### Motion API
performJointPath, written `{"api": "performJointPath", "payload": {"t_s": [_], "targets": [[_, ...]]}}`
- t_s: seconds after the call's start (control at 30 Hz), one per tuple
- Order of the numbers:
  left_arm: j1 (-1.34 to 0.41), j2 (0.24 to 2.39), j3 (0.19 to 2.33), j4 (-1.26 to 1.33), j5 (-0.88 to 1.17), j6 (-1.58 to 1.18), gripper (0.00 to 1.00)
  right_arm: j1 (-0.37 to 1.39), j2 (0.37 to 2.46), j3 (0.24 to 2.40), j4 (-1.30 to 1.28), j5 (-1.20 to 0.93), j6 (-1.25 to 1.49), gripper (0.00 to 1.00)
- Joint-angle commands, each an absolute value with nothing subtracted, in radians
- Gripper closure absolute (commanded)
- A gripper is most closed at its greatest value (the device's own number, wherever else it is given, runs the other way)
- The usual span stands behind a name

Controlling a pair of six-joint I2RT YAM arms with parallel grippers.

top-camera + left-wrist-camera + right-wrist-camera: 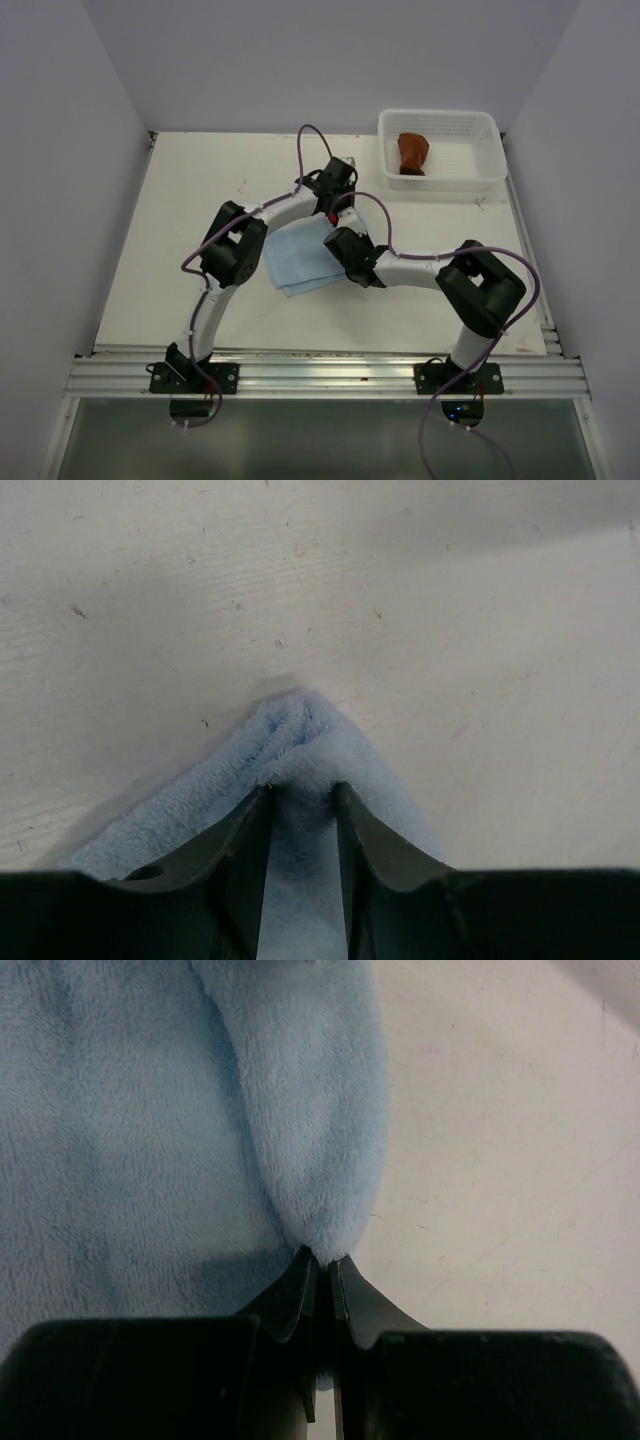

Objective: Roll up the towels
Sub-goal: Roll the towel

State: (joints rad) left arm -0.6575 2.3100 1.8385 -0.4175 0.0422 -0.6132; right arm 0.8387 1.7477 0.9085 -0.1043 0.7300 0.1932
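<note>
— Where's the blue towel (300,262)?
— Around the middle of the table (190,200), lying mostly flat.
— And the grippers?
— The left gripper (302,792) is pinching a bunched corner. The right gripper (322,1260) is clamped tight on a raised fold. A brown towel (411,153) sits rolled in the basket (470,122) at the far right corner.

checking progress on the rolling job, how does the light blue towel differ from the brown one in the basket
The light blue terry towel lies in flat layers on the white table; the brown cloth towel sits bundled into a compact roll in the white plastic basket. The blue one is pinched by the left tool and the right tool; the brown one is untouched. The blue one covers more area. Both are soft cloth.
</note>
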Motion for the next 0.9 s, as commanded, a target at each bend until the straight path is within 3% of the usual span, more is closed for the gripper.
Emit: {"api": "performJointPath", "payload": {"t_s": [0.0,0.03,0.13,0.2,0.37,0.53,0.87], "targets": [[-0.667,2.347,1.865,-0.465,0.009,-0.594,0.70,0.842,1.758,0.937,-0.081,0.722,0.195,1.00],[-0.667,2.347,1.867,-0.465,0.009,-0.595,0.79,0.844,1.759,0.937,-0.081,0.724,0.192,1.00],[-0.667,2.342,1.864,-0.460,0.006,-0.598,0.95,0.848,1.764,0.937,-0.078,0.730,0.180,1.00],[-0.669,2.321,1.835,-0.440,0.005,-0.604,1.00,0.856,1.767,0.937,-0.074,0.735,0.167,1.00],[-0.660,2.209,1.596,-0.195,0.006,-0.640,1.00,0.868,1.778,0.939,-0.075,0.733,0.158,0.91],[-0.650,2.129,1.459,-0.031,0.005,-0.669,1.00,0.868,1.723,0.933,-0.078,0.617,0.193,0.67],[-0.643,2.094,1.362,0.112,0.037,-0.681,1.00,0.856,1.494,0.887,-0.078,0.482,0.278,0.54]]}}
